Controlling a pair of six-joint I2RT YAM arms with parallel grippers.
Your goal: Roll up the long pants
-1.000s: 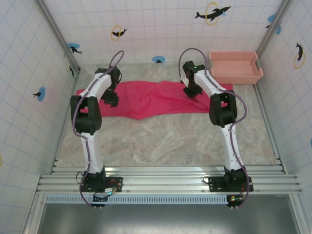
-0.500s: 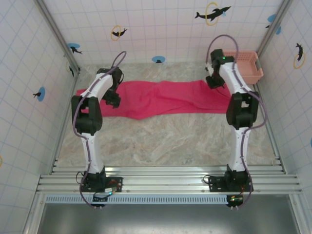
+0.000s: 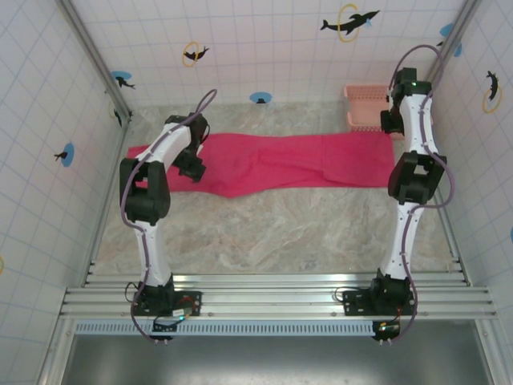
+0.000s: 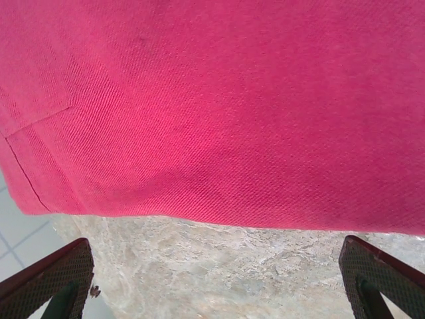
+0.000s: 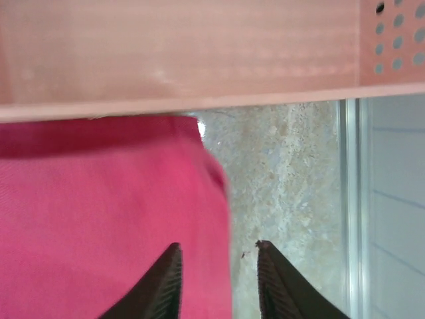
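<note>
Top external view gives you the long pants (image 3: 272, 160) spread flat on the counter (image 3: 272, 233), running from 9 to 3 o'clock across its far half. Your left pincer (image 4: 212, 286) stands wide open over their 9 o'clock end. Your right pincer (image 5: 217, 247) is narrowly parted over the 3 o'clock edge, clamping nothing, just beside the basket (image 5: 179, 53).

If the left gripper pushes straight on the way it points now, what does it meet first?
Probably the long pants' cloth, near their edge; the open left gripper frames a strip of bare table, cloth right beyond. Depth is unclear.
</note>
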